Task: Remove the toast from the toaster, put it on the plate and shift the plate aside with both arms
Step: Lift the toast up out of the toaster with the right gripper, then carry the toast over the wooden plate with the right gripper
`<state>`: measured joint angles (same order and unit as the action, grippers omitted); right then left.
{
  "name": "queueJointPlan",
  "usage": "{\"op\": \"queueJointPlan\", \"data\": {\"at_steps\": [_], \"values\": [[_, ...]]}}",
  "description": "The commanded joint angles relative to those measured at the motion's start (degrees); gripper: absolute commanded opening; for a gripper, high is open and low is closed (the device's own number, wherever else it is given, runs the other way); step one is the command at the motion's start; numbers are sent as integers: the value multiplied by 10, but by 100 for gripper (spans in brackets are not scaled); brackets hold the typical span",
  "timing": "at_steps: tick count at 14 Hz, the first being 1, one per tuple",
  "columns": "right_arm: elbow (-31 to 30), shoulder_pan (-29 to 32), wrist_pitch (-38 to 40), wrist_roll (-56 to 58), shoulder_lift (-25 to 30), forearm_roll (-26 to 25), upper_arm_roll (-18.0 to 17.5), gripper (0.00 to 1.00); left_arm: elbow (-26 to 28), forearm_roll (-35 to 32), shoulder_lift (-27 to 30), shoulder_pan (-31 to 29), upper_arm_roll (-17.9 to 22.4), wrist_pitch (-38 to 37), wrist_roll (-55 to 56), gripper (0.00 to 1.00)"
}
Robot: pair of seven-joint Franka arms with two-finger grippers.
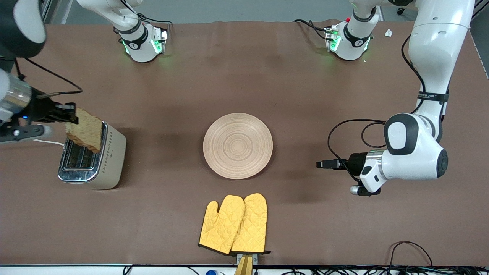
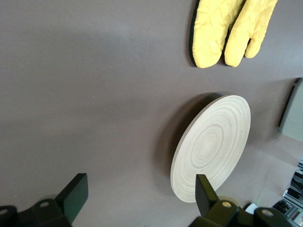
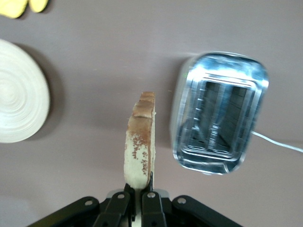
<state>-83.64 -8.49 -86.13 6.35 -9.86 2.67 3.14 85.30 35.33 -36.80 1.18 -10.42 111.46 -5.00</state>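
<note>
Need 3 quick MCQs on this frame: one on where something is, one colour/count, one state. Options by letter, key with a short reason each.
1. Where is the toast?
A. On the plate
B. In the right gripper, in the air above the toaster
C. On the oven mitts

2. How many oven mitts are on the table, and what colour?
A. Two, yellow
B. One, red
C. Three, blue

3. What state is the left gripper in?
A. Shut on the plate
B. Shut on a mitt
C. Open, holding nothing

Key:
1 B: the right gripper pinches the slice's edge above the toaster, and the plate is bare.
2 A: a yellow pair lies nearer to the front camera than the plate.
3 C: its fingers stand wide apart with only table between them.
</note>
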Motion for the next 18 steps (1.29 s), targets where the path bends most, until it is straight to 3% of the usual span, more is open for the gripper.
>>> {"op": "queueJointPlan", "data": {"at_steps": [1,4,7,10,14,18], "values": [[6,-65,-24,-18,-22,15,4,4,-19,46,-27,0,-3,1,-52,100],[1,-127,-71,-110,-62,72,4,4,-19,107,-46,0,-2,1,-112,100],[1,-187,-129,-192,-110,78,3,4,-18,144,-58,1,-2,1,-142,98],[1,-209,-191,-256,-160,161,4,4,-11,161,-61,0,-2,-10,-148,97],[1,-261,-292,-322,-228,184,3,3,-7,163,-85,1,-3,-29,-204,95],[1,-283,-329,-325,-259,287,3,3,5,205,-99,1,-3,-29,-271,89]]}}
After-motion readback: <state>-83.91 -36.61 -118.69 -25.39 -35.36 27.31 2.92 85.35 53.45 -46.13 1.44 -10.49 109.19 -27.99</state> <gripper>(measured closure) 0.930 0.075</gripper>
